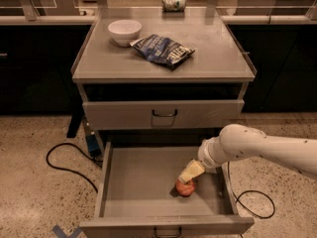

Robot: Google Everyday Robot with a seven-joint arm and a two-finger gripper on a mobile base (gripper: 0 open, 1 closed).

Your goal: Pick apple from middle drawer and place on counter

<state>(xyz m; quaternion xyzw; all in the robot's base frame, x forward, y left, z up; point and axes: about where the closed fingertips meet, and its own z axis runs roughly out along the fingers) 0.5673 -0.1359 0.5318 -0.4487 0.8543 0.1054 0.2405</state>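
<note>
The red apple (186, 188) lies on the floor of the open middle drawer (143, 182), right of its centre. My gripper (188, 174) reaches in from the right on a white arm, and its pale yellow fingers (190, 172) point down onto the top of the apple. The counter (208, 51) is the flat grey-beige top of the cabinet above.
On the counter stand a white bowl (124, 31) at the back left and a dark blue chip bag (163, 50) in the middle. A can (173, 3) lies at the back. A closed drawer front (164, 114) with a black handle sits above the open drawer. Black cables (67, 160) run over the floor.
</note>
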